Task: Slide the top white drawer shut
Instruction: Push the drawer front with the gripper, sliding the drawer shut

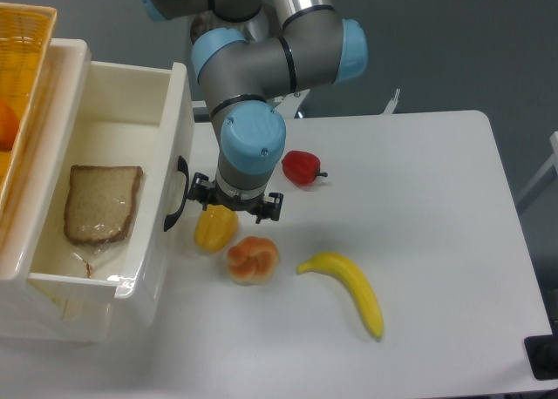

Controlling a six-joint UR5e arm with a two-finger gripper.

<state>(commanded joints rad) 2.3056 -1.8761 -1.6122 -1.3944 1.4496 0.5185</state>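
The top white drawer (pixel 166 146) stands pulled out of the cabinet at the left, with a slice of bread (pixel 98 204) lying in a clear bag inside it. Its black arched handle (pixel 175 195) faces right. My gripper (pixel 235 209) hangs wrist-down just right of the drawer front, close to the handle. The black fingers show below the blue wrist, wide open and empty. Whether the gripper touches the front panel is unclear.
A yellow pepper (pixel 214 229) lies right under the gripper, with a bread roll (pixel 253 260) beside it. A red pepper (pixel 302 167) and a banana (pixel 347 290) lie further right. A yellow woven basket (pixel 19 77) sits on top of the cabinet at the far left.
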